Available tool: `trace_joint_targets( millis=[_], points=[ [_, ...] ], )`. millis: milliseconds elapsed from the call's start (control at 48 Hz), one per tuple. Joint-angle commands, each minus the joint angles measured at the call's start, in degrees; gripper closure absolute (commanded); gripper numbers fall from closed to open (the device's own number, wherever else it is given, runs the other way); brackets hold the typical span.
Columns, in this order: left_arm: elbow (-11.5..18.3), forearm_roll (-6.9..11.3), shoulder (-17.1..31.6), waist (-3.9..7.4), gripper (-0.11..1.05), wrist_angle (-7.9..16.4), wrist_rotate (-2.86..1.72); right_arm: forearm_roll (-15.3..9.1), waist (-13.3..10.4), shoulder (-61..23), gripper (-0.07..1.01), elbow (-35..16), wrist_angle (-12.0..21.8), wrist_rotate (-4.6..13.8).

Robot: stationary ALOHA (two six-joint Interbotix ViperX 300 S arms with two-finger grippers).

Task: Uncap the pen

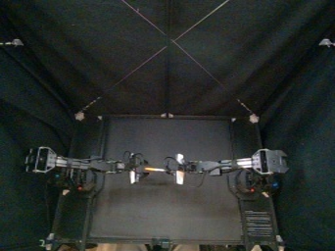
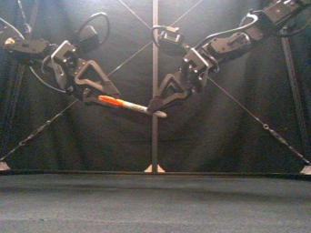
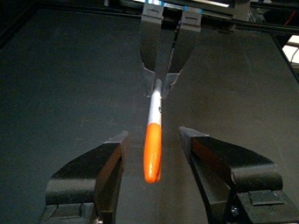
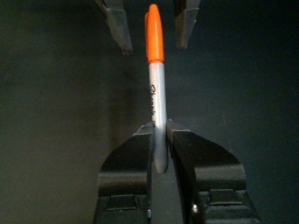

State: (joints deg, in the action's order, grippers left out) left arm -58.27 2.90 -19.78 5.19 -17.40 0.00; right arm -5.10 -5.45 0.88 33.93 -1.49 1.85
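The pen hangs in the air above the middle of the bench, well clear of its surface and about midway between its left and right edges, its cap end tilted a little higher. The right claw is clamped on the grey barrel; the stretch of barrel between the jaws and the pen's tail end can be seen in the right wrist view. The left claw stands with its jaws apart, one on each side of the orange cap – both wrist views show a gap between cap and jaws, so it is not touching. There is dark print along the barrel, which reads "Sharpie". From above the pen is only a short pale streak between the two claws, and the cap can hardly be told from the barrel – the front view shows it best
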Motion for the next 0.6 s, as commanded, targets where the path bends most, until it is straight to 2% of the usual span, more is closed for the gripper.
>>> trace_joint_targets(
  millis=[21, 271, 438, 604],
  points=[
    [0.18, 0.09, -0.97, 0.18, 0.15, -0.26, 0.00, 0.00, -0.26, 2.37, 0.45, -0.62, -0.53, 0.00],
    [-0.62, 0.09, -0.97, -0.09, 0.35, -0.26, -0.18, 0.00, -0.44, 2.37, 0.45, -0.79, -0.62, -0.18],
    [-0.70, 1.14, -1.14, 0.62, 0.38, -0.26, -0.09, 0.00, -0.62, 2.46, 0.45, -0.79, -0.70, -0.18],
    [-1.76, 1.23, -2.20, 0.88, 0.38, -0.26, -0.09, 0.00, -0.70, 3.16, 0.45, 0.18, -0.62, -0.09]
  ],
)
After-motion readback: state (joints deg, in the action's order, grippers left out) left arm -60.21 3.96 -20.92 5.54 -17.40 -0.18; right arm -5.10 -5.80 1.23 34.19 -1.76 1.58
